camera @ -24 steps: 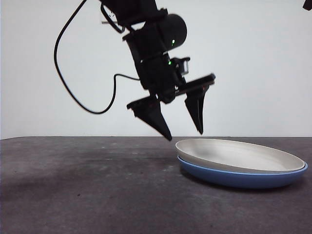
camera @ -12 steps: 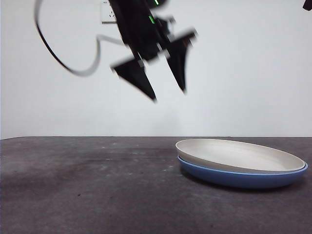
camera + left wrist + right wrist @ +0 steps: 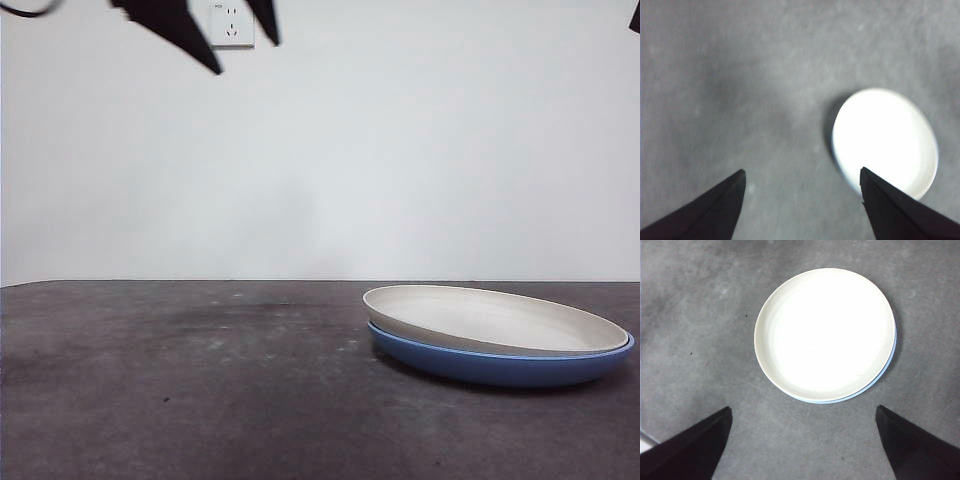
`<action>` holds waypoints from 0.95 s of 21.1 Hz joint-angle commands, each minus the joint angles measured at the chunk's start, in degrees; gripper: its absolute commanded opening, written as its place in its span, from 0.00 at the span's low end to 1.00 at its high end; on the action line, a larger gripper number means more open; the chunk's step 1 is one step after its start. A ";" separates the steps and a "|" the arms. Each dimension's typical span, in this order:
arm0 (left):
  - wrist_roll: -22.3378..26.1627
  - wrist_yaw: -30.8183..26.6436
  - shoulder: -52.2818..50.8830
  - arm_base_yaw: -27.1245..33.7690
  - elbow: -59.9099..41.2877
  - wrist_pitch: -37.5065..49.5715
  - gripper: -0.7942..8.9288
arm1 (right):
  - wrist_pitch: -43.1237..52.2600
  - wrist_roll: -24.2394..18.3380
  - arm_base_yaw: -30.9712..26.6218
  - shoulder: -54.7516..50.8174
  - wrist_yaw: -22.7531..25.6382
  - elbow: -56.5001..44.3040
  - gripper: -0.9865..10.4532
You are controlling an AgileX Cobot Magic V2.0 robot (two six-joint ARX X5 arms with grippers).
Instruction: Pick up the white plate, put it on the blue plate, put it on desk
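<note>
A plain white wall (image 3: 400,150) stands behind the table, evenly lit, with a white power socket (image 3: 232,24) mounted high up near its left side.

- Left hand (image 3: 802,172): two matte black jaws, each a flat triangular wedge tapering to a sharp point; plain surfaces, no visible screws or markings.
- Right hand (image 3: 802,412): two matte black jaws of the same wedge form, broad at the base, narrowing to a point.
- Front view: two black pointed jaw tips at the top edge; a thin black cable loop at the top corner.
</note>
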 commanded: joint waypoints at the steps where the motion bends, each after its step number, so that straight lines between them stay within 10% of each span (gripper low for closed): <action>1: 1.22 1.66 -4.55 0.24 -9.22 1.55 0.46 | 0.44 0.55 0.24 0.22 0.20 1.05 0.49; 8: 3.23 9.29 -18.38 -1.09 -27.93 4.37 0.46 | 0.39 0.72 0.24 0.24 0.20 1.05 0.49; 13: 8.59 30.75 -20.33 -1.84 -31.54 3.39 0.46 | -0.33 1.86 0.24 0.26 0.17 1.03 0.49; 20: 8.74 31.69 -20.33 -2.45 -31.54 3.85 0.46 | -1.68 3.82 0.24 0.61 3.91 0.98 0.49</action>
